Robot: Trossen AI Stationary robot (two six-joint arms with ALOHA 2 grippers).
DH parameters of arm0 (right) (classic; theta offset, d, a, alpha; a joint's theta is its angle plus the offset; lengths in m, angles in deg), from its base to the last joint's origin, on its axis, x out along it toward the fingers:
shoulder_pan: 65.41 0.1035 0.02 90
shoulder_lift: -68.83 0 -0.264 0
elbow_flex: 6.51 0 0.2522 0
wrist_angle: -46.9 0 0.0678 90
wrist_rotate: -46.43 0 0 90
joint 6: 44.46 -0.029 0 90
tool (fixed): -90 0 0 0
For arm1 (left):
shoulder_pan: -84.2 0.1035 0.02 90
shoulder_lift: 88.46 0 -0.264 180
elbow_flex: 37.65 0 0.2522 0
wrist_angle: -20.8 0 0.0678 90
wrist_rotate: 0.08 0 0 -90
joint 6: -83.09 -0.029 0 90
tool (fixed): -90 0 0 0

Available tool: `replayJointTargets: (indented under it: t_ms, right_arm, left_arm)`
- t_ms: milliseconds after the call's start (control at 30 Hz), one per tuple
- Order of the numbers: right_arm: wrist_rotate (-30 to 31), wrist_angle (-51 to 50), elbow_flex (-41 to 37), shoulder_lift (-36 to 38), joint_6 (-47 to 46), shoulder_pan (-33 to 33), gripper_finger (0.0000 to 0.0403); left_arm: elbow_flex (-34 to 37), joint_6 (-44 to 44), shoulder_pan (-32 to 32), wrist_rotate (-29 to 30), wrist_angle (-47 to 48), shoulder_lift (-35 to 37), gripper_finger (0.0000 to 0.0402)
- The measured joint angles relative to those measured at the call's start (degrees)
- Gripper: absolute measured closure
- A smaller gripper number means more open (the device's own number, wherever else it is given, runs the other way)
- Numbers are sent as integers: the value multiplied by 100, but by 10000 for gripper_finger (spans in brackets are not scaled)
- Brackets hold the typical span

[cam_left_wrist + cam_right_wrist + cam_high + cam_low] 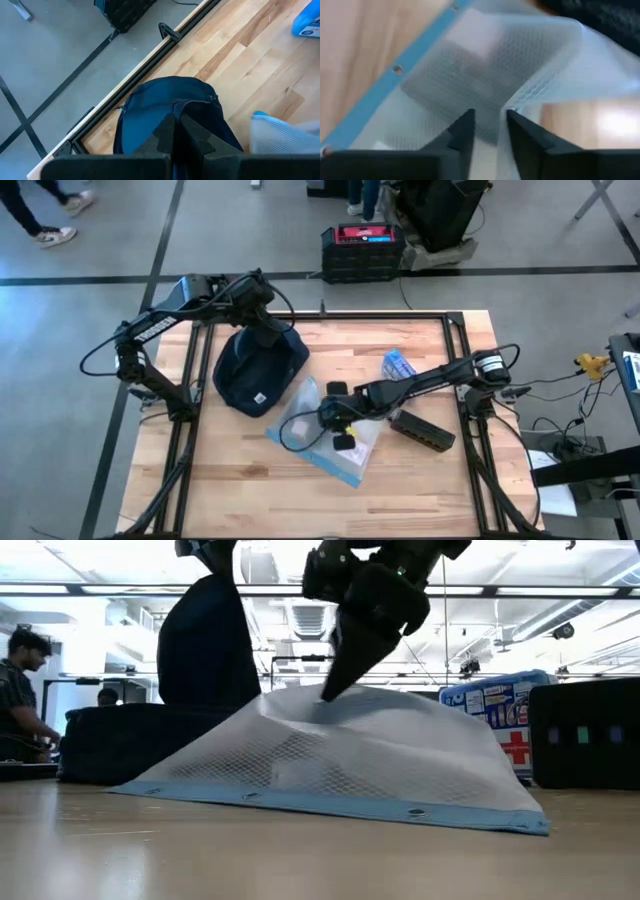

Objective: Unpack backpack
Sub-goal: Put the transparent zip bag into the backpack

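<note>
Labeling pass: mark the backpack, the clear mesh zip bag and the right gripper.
backpack (258,370), high view, middle of the navy front panel.
clear mesh zip bag (400,765), low view, its raised mesh side.
right gripper (489,131), right wrist view, between fingertips pinching the bag.

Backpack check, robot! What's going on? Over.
Left gripper shut on backpack, far side. Right gripper pinching clear mesh zip bag, mid-table. Nothing in the way.

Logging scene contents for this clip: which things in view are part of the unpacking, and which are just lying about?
In the job:
backpack, pinched by the left gripper
clear mesh zip bag, pinched and tented up by the right gripper

Lying about:
blue first-aid pack
black box on the table
black crate with red top on the floor
</note>
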State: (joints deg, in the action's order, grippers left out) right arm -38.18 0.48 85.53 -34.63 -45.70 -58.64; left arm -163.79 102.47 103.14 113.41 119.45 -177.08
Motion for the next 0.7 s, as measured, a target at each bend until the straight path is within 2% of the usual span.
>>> replayJointTargets:
  t_ms: [233, 367, 467, 600, 700]
  right_arm:
    - [-153, -765, -72, 1, -593, -355, 104]
    - [-157, -900, -163, 1, -630, -628, 45]
    - [-449, -800, -294, -36, -634, -930, 25]
    - [-1492, -389, -440, -234, -643, -1231, 22]
    - [-1878, -140, -444, -506, -629, -1234, 24]
  left_arm:
    - [2, -87, 0, 2, 13, -19, 401]
    - [2, -118, 0, 4, 15, -19, 401]
    - [2, -131, 0, 4, 15, -19, 401]
    - [2, -131, -2, 7, 15, -19, 401]
    - [4, -131, -1, 7, 17, -19, 401]
